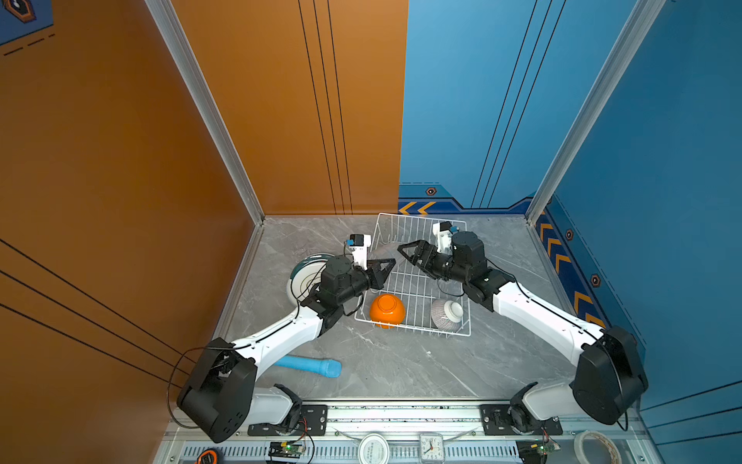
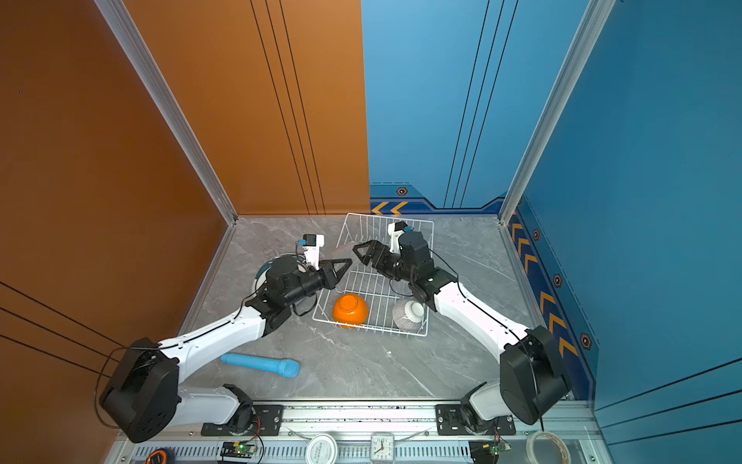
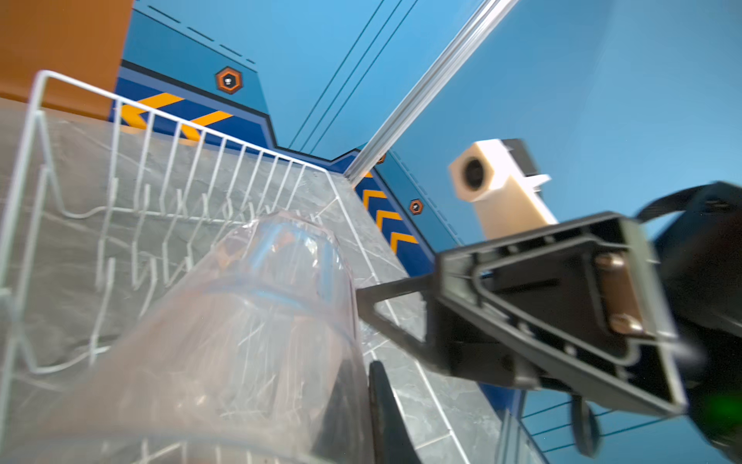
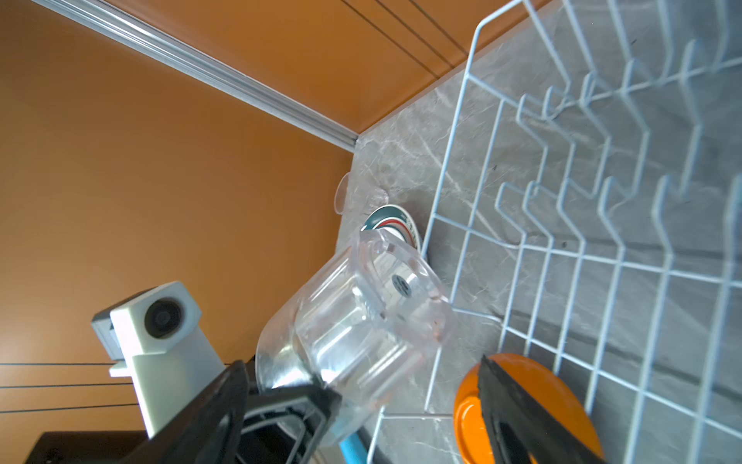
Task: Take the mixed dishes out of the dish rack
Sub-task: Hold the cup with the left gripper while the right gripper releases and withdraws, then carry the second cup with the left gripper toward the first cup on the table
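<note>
1. Clock (image 1: 431, 446) on front rail.
2. Blue cylinder (image 1: 309, 366) lies on table (image 1: 401, 373).
3. Orange bowl (image 1: 386, 309), striped bowl (image 1: 446, 315): upside down, near end of dish rack (image 1: 417, 225).
4. Plate (image 1: 307, 267) on table, left of rack.
5. L gripper (image 1: 389, 264) pinches tumbler (image 4: 353, 317) wall at rack's left rim; R gripper (image 1: 401, 250) spread wide, just beside.

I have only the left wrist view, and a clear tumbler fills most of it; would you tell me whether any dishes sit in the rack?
Observer: Yes, an orange bowl sits upside down at the near end of the dish rack.
Operator: Thank you. Is it the only one in there?
Observer: No, a grey-striped bowl lies beside it, with its white foot up.
Operator: Is anything lying outside the rack?
Observer: A patterned plate lies flat on the table, to the left of the rack in both top views.
</note>
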Tool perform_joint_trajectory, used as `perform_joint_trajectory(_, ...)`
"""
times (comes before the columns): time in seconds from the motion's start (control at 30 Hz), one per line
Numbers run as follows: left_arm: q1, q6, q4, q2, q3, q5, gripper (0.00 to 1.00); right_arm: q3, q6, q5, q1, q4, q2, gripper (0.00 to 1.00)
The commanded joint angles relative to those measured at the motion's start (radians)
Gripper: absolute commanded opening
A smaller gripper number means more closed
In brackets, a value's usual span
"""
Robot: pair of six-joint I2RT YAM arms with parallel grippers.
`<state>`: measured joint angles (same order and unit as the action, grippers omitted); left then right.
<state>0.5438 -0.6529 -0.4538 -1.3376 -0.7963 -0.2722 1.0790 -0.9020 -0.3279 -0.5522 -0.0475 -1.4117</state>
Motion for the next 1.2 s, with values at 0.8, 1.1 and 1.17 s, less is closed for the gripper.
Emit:
perform_joint_trajectory(0.8, -0.287, 0.439, 1.051, -0.601, -0.951, 0.468, 0.00, -0.117, 0.295, 0.380, 0.041, 0.449, 0.201, 0.91)
perform_joint_trajectory(1.1, -0.355, 0.467, 1.175, -0.798, -1.149, 0.438, 0.00, -0.156, 0.300, 0.374, 0.046, 0.456, 0.207, 0.91)
perform_joint_trajectory(1.17, -0.362, 0.467, 1.176, -0.816, -1.164, 0.420, 0.00, -0.153, 0.301, 0.368, 0.041, 0.456, 0.196, 0.91)
